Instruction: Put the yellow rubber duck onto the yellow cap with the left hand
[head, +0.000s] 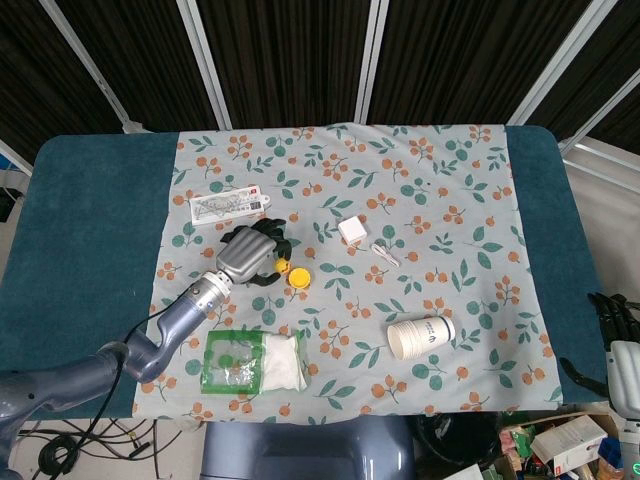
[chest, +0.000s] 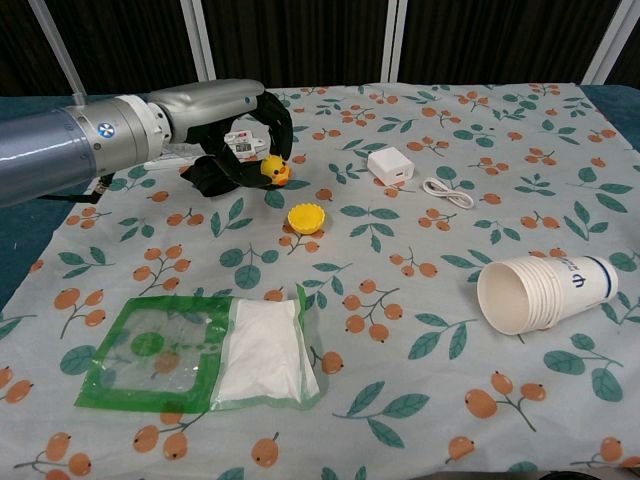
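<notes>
My left hand holds the small yellow rubber duck in its fingertips, lifted off the cloth. The duck hangs just up and left of the yellow cap, which lies open side up on the floral cloth. They are apart. My right hand shows only at the right edge of the head view, off the table, with its fingers hard to make out.
A black cloth item lies under my left hand. Behind it is a flat white packet. A white charger and cable sit mid-table. Stacked paper cups lie on their side at right. A green-edged bag lies in front.
</notes>
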